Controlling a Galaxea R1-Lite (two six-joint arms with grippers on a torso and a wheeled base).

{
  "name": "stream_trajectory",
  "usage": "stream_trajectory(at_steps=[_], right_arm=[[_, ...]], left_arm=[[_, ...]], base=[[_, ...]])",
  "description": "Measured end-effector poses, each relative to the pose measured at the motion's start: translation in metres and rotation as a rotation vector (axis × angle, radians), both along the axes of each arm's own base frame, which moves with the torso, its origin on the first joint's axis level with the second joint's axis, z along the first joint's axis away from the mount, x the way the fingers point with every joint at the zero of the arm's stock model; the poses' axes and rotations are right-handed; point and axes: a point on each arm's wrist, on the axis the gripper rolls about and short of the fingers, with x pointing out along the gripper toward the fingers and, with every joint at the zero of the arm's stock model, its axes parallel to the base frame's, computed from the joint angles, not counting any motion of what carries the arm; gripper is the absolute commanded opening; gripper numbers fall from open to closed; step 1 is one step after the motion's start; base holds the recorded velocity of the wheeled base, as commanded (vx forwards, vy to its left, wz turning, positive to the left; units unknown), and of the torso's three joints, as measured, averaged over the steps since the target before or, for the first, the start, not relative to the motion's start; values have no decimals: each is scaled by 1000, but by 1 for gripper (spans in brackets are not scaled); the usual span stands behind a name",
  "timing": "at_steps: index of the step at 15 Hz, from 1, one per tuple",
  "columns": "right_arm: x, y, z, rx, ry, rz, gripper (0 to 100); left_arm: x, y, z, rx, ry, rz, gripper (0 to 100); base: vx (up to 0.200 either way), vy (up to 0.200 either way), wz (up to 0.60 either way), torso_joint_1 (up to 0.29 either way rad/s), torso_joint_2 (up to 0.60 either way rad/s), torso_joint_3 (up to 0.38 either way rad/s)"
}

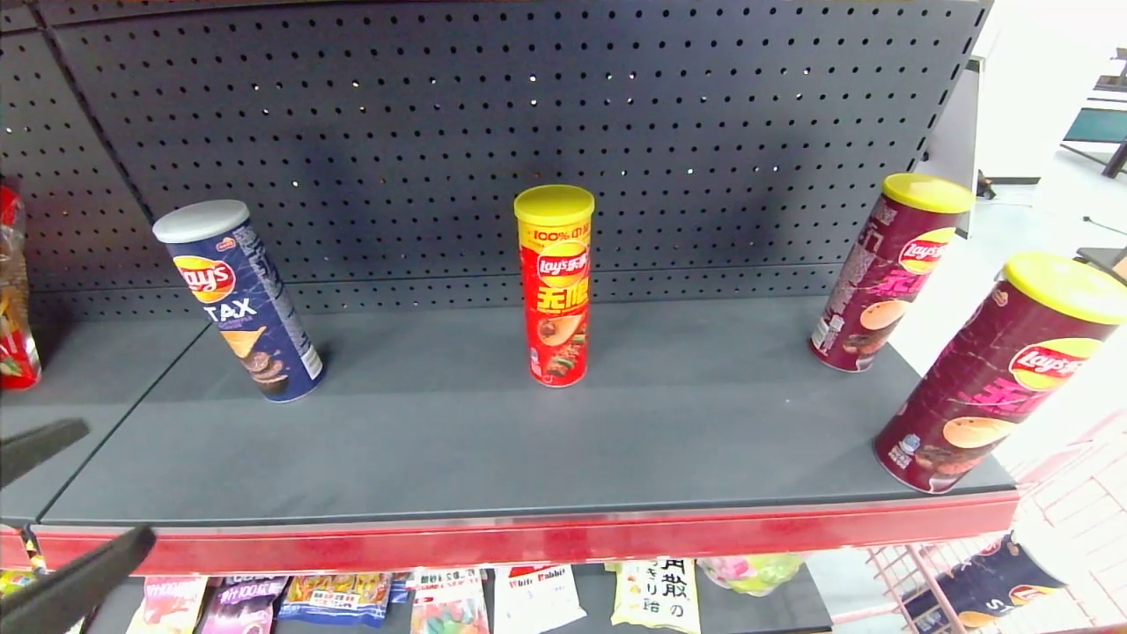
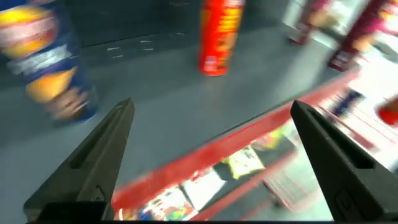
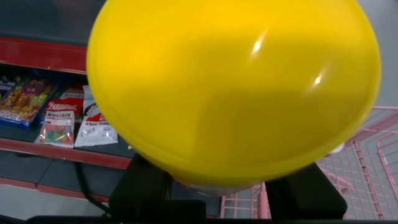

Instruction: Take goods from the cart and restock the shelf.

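The grey shelf point(image 1: 528, 440) holds a navy can point(image 1: 238, 304), a red can point(image 1: 555, 282) and two maroon yellow-lidded cans, one at the back right point(image 1: 885, 273) and one at the front right corner point(image 1: 995, 379). My left gripper point(image 1: 62, 511) hangs open in front of the shelf's left end with nothing in it. In the left wrist view it point(image 2: 211, 155) frames the shelf with the navy can point(image 2: 50, 68) and red can point(image 2: 217, 37) beyond. My right gripper point(image 3: 227, 186) is shut on a can whose yellow lid point(image 3: 233, 87) faces the wrist camera; its fingers point(image 3: 149, 186) flank the can body.
A red price rail point(image 1: 528, 537) edges the shelf front. Snack bags point(image 1: 537, 599) lie on the lower shelf point(image 3: 68, 118). The pink wire cart point(image 1: 1083, 511) stands at the right with a navy can point(image 1: 986, 586) in it. A red bag point(image 1: 13, 299) sits at the far left.
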Motion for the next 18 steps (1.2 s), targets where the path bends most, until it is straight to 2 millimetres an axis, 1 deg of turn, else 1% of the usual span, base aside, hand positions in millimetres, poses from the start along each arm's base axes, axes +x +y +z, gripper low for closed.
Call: stream_trajectory(at_steps=[2,4,6,9,11,13,15,16,18], right_arm=[[0,0,0,1,-3,3,0],[-1,0,0,6,-6,1,0],[-2,0,0,11,-11,0,0],[-3,0,1,13,-23,-1,0],[-3,0,2,14,-25,-1,0],[-3,0,2,19,-24,-1,0],[-3,0,2,24,-22,-2,0],[-3,0,2,24,-22,-3,0],[-3,0,2,24,-21,-2,0]], left_arm=[[50,-13,12,29,13,-114,100],[103,-34,23,46,13,-241,100],[144,-55,26,62,11,-333,100],[198,-82,21,106,-9,-410,100],[219,-96,15,115,0,-435,100],[247,-110,11,120,-5,-443,100],[271,-120,10,122,-23,-444,100],[281,-125,8,122,-29,-445,100],[294,-131,4,122,-30,-447,100]], base=[[0,0,0,0,0,0],[0,0,0,0,0,0],[0,0,0,0,0,0],[0,0,0,0,0,0],[0,0,0,0,0,0],[0,0,0,0,0,0],[0,0,0,0,0,0],[0,0,0,0,0,0],[0,0,0,0,0,0]])
